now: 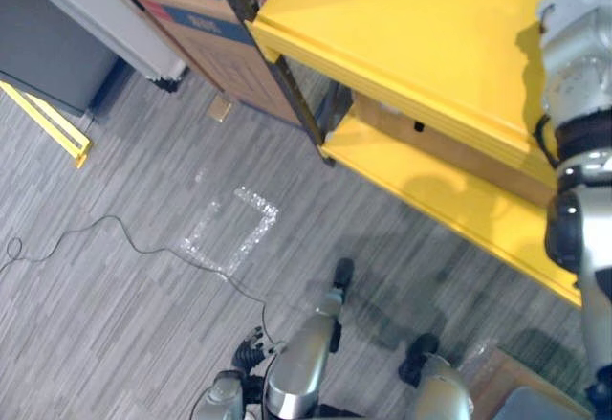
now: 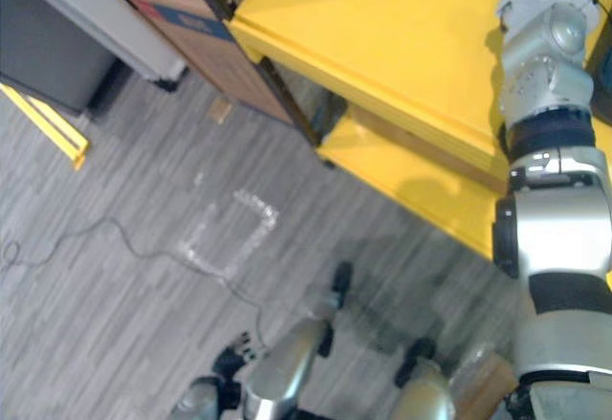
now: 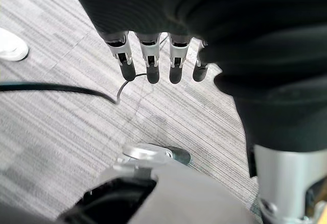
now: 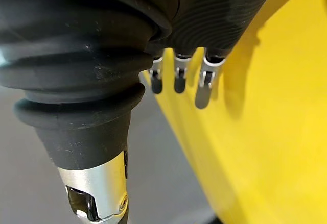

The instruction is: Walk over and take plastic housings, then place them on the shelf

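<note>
A yellow shelf (image 1: 421,47) with two boards fills the upper right; its lower board (image 1: 449,195) sits just above the floor. My right arm reaches up over the top board, and the right hand (image 4: 177,78) hangs beside the yellow surface with relaxed fingers, holding nothing. At the bottom centre my left hand (image 3: 153,60) hangs low over the grey carpet (image 1: 115,324), fingers straight and empty; it also shows as dark fingers (image 1: 251,348) beside the forearm.
A black upright post (image 1: 277,66) carries the shelf's near corner. A cardboard box (image 1: 191,9) stands behind it, next to a grey cabinet (image 1: 57,47). A yellow floor bar (image 1: 53,123) lies at far left. Clear tape (image 1: 229,229) marks the carpet. Another cardboard box (image 1: 507,372) is at lower right.
</note>
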